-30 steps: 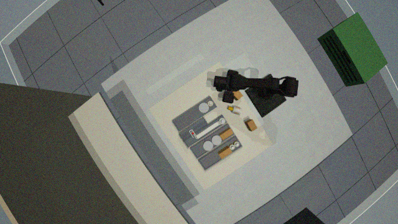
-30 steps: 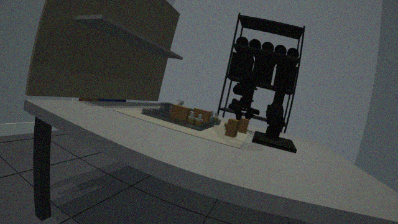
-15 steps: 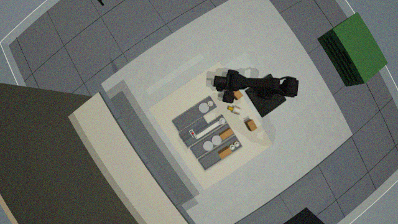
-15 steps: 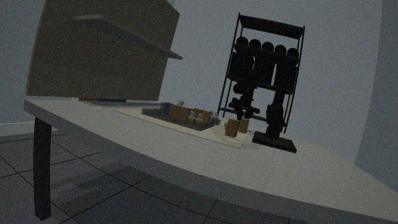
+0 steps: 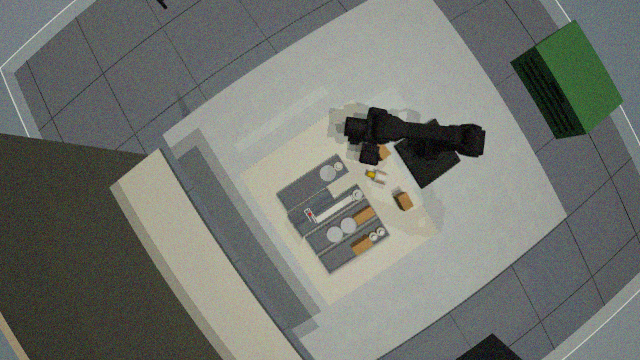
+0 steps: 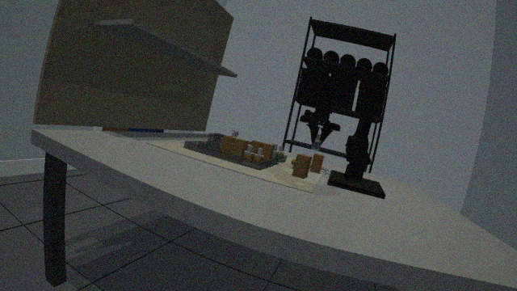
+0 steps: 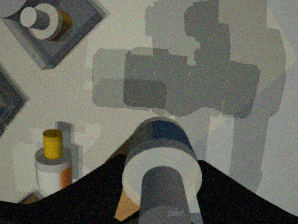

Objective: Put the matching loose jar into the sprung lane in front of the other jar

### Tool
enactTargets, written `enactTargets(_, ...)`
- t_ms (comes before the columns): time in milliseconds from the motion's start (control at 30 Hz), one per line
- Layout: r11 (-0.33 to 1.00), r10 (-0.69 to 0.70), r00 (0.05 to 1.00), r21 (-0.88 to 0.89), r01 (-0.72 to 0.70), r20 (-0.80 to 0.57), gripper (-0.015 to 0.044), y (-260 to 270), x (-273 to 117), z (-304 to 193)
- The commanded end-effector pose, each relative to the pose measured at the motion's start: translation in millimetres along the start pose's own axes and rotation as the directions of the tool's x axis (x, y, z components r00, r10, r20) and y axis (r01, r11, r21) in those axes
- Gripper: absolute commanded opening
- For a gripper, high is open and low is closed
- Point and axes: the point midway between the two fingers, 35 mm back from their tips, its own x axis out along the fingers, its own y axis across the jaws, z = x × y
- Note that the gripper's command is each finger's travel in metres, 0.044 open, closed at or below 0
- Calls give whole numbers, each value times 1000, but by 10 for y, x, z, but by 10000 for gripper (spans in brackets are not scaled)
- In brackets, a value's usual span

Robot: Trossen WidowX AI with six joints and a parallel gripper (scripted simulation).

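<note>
My gripper (image 7: 161, 164) is shut on a loose jar (image 7: 161, 172) with a grey lid, a white band and a dark blue body. In the overhead view the gripper (image 5: 369, 153) is over the near corner of the cream mat and hides the jar. The side view shows the fingers (image 6: 319, 135) pointing down on the jar (image 6: 317, 141). The grey lane rack (image 5: 332, 215) lies to the left. One lane has a white strip with a red mark (image 5: 310, 214) and a small jar (image 5: 357, 195) at its front end.
A yellow-capped bottle (image 5: 371, 174) stands between the gripper and the rack, and it also shows in the wrist view (image 7: 52, 161). Brown boxes (image 5: 403, 200) (image 5: 384, 151) stand on the mat. Other lanes hold jars and boxes. The arm's base (image 5: 427, 160) is to the right.
</note>
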Motion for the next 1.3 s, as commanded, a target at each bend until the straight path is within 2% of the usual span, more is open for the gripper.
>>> enactTargets(0,1000,3,1000,-5,-3,1,0,6,-234,-38)
enactTargets(200,1000,4,1000,-19,-4,1,0,34,-260,-40)
enactTargets(633,960,18,1000,-278,-16,2,0,591,-101,-13)
enactTargets(1267,794,18,1000,-608,-15,0,0,1433,128,-223)
